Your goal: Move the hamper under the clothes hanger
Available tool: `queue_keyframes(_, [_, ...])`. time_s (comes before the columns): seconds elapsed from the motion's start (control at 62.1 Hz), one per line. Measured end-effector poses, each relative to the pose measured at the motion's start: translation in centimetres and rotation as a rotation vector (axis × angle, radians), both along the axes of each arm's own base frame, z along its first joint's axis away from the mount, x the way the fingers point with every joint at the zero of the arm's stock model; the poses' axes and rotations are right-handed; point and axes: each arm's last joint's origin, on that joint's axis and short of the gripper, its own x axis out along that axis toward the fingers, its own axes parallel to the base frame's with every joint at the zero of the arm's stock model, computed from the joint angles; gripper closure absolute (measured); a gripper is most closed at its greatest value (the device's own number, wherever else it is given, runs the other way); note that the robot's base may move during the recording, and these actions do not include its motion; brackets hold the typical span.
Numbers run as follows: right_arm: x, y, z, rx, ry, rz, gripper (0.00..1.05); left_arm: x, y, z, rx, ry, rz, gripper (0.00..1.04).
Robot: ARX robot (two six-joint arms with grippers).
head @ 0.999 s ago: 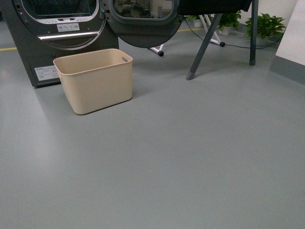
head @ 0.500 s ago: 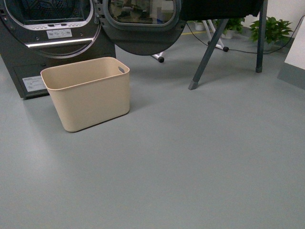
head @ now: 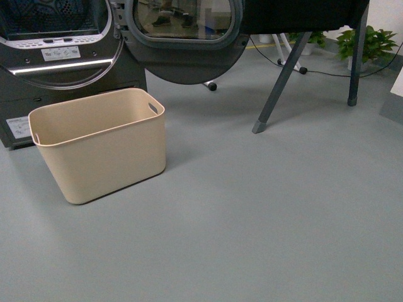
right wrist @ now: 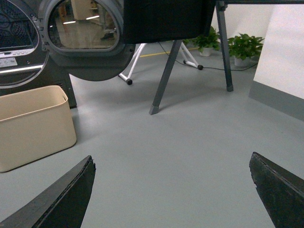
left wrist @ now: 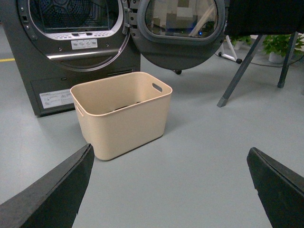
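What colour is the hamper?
The hamper is plain beige, no pattern; left wrist view shows it best.

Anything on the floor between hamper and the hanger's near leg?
Nothing. Front view shows bare floor between the hamper and the clothes hanger leg; the dryer door hangs further back.

The rectangular plastic hamper (head: 104, 151) is plain pale beige, unpatterned. The square-tube metal clothes hanger (head: 282, 82) has dark grey legs, close in tone to the dark grey front-loading dryer (left wrist: 42, 78), which has a silver door ring and white labels. The smooth floor (head: 264, 214) is uniform blue-grey, crossed by one painted yellow line (left wrist: 6, 60). The leafy potted plants (head: 371, 44) are green, and the draped cloth (head: 302, 14) is black.
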Motion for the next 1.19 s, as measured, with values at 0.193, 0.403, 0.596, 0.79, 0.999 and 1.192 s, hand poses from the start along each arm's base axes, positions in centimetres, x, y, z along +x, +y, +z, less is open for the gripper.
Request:
queue_keyframes(0.193, [-0.01,0.0,0.0,0.0,-0.001,0.0,0.08,0.0,0.0,0.0,0.0,0.0,0.0,0.07])
queue_keyframes(0.403, [0.0,0.0,-0.01,0.0,0.0,0.0,0.08,-0.01,0.0,0.01,0.0,-0.001,0.0,0.07])
queue_keyframes(0.596, [-0.01,-0.01,-0.01,0.0,0.0,-0.001,0.08,0.0,0.0,0.0,0.0,0.0,0.0,0.07])
queue_keyframes(0.79, [0.0,0.0,-0.01,0.0,0.0,0.002,0.08,0.0,0.0,-0.01,0.0,0.001,0.0,0.07])
queue_keyframes(0.999, [-0.01,0.0,-0.01,0.0,0.0,0.002,0.08,0.0,0.0,-0.01,0.0,0.0,0.001,0.07])
queue_keyframes(1.192, [-0.01,0.0,-0.01,0.0,0.0,0.0,0.08,0.0,0.0,0.0,0.0,0.0,0.0,0.07])
